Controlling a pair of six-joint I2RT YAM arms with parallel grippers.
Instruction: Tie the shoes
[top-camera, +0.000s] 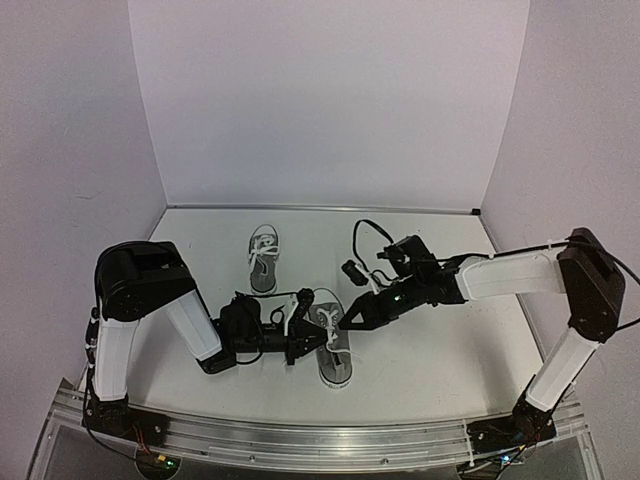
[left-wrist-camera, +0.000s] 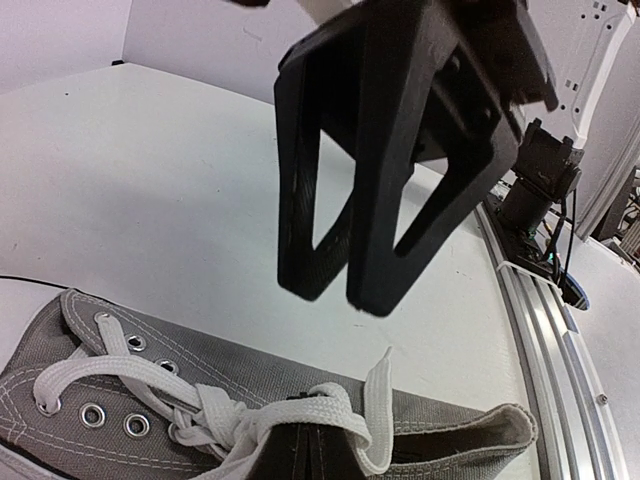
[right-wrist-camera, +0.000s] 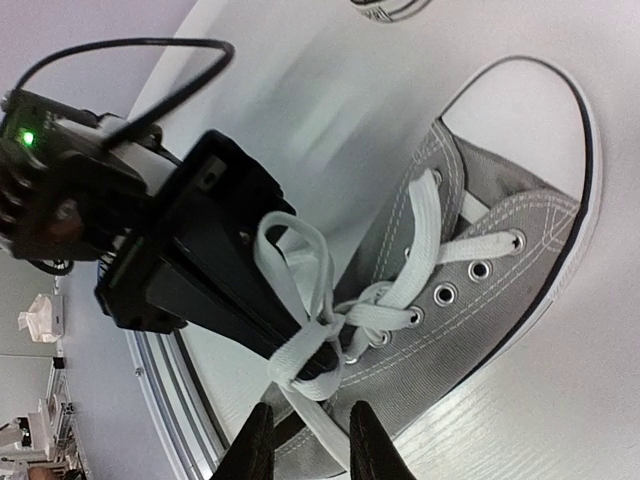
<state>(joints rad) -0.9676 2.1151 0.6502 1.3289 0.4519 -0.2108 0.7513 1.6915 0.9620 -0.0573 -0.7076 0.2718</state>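
**A:** Where does it stand?

**B:** The near sneaker (top-camera: 338, 362) lies on the table (top-camera: 440, 345) between the arms, heel towards the aluminium rail (top-camera: 320, 438); the left gripper (top-camera: 300, 345) is clenched on its white lace (right-wrist-camera: 300, 290) at a half-made knot, with a loop slung over its tips; the right gripper (top-camera: 347, 324) hovers just beside, jaws parted and grasping nothing, though one loose lace end lies below its fingers (right-wrist-camera: 372, 447).

**A:** What could spoil it?

**B:** As I judge it, a pull from the left before the right has closed would draw the loop out and undo the knot; the lace wound round the left tips may snag on release; the shoe looks light, so a hard tug could drag or tip it; the two grippers are close enough to knock together.

**A:** Anything in the way?

**B:** Chiefly the left gripper's own body, crowding the knot; the far sneaker (top-camera: 263, 260) sits well apart near the back wall, and I cannot tell whether it is tied; a black cable (top-camera: 360, 232) arches above the right wrist, apart from the laces.
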